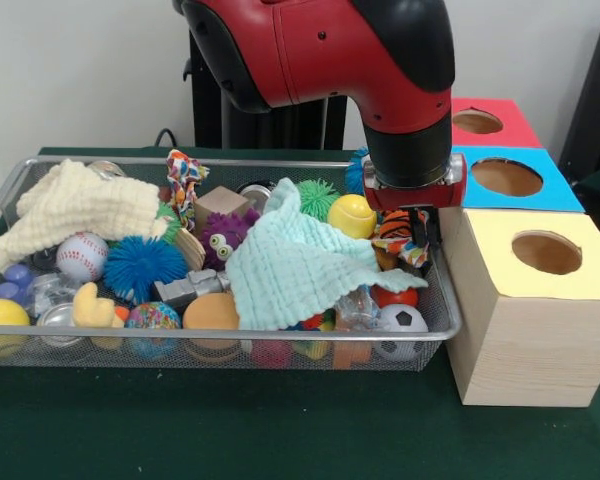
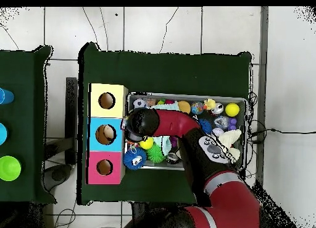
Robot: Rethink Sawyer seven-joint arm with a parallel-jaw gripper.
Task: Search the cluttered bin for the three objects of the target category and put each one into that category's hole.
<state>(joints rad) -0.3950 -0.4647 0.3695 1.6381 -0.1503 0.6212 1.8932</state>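
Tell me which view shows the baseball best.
The front view. The baseball lies in plain sight at the bin's left end, below the cream cloth, its red stitching readable. In the overhead view I cannot pick it out: the things in the bin are too small to tell apart and the arm covers part of it.

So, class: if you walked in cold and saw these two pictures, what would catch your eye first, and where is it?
First, the big red and black arm, reaching down from above over the right end of the wire bin. Next, the bin's bright jumble: a pale green cloth draped mid-bin, a cream cloth at its left, a blue spiky ball between. Then the three boxes beside the bin, topped yellow, blue and red, each with a round hole.
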